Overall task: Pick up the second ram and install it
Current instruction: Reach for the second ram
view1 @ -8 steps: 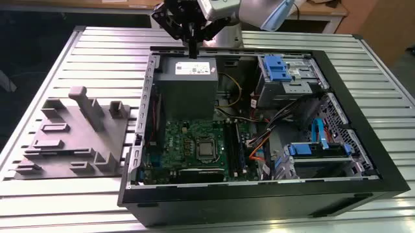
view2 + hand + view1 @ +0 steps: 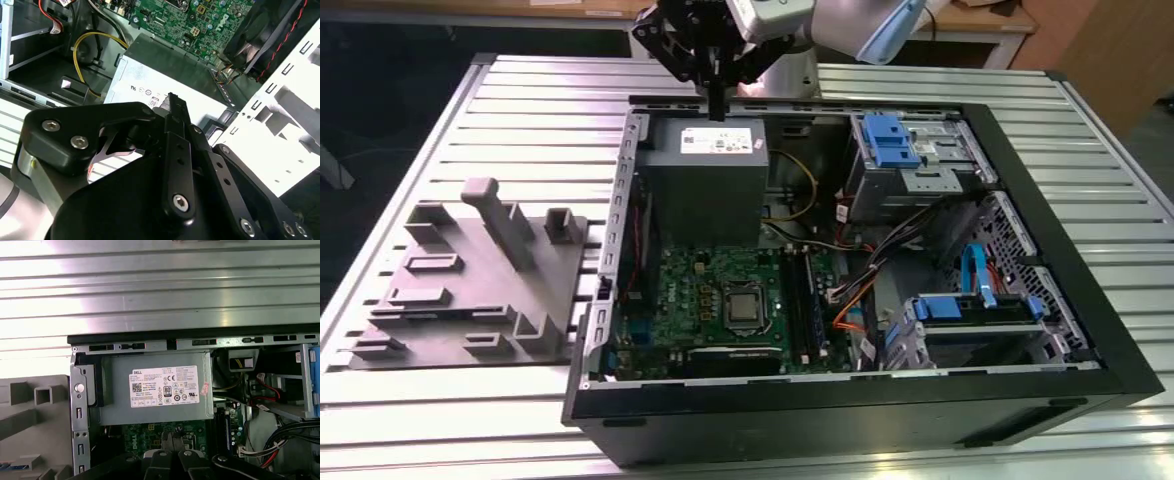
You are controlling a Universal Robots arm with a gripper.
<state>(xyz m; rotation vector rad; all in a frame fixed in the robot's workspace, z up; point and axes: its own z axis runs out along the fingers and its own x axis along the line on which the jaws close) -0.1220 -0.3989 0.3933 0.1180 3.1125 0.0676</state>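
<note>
We have the gripper (image 2: 718,114) hanging over the far edge of the power supply (image 2: 704,165), fingers pinched together on nothing we can see, while what we take for the second ram (image 2: 817,312) stands in the memory slots (image 2: 803,280), just right of the processor socket (image 2: 744,308).

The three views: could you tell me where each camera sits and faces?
Exterior view: off the arm, looking down into the open computer case; arm and gripper show.
First wrist view: on the arm, facing the power supply; gripper shows.
Second wrist view: on the arm, behind the gripper, facing motherboard.
Shared: the power supply.
</note>
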